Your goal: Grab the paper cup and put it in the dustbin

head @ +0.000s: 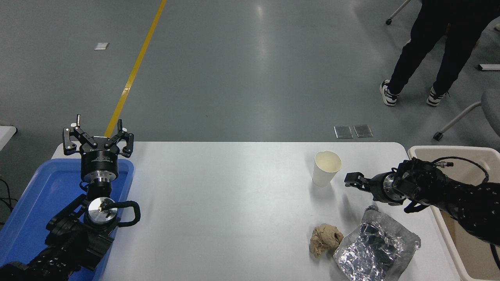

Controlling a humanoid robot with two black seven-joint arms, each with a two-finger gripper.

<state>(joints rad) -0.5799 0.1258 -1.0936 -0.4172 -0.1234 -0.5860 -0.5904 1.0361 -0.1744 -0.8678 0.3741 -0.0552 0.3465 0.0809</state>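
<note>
Just right of the paper cup (326,168), right gripper (349,180) is hovering, jaws unclear; foil bag (375,244) and brown paper ball (325,239) are sitting nearer.

The paper cup (326,168) looked matt and smooth; the foil bag (377,246) was crinkled, shiny silver, the paper ball (325,239) rough brown, the dustbin (453,150) smooth beige plastic, the table (218,203) faintly glossy

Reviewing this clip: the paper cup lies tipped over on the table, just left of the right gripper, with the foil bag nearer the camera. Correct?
Not quite. In the head view the paper cup stands upright, mouth up, not tipped over. It is on the table, just left of the right gripper, with the foil bag nearer the camera.
</note>
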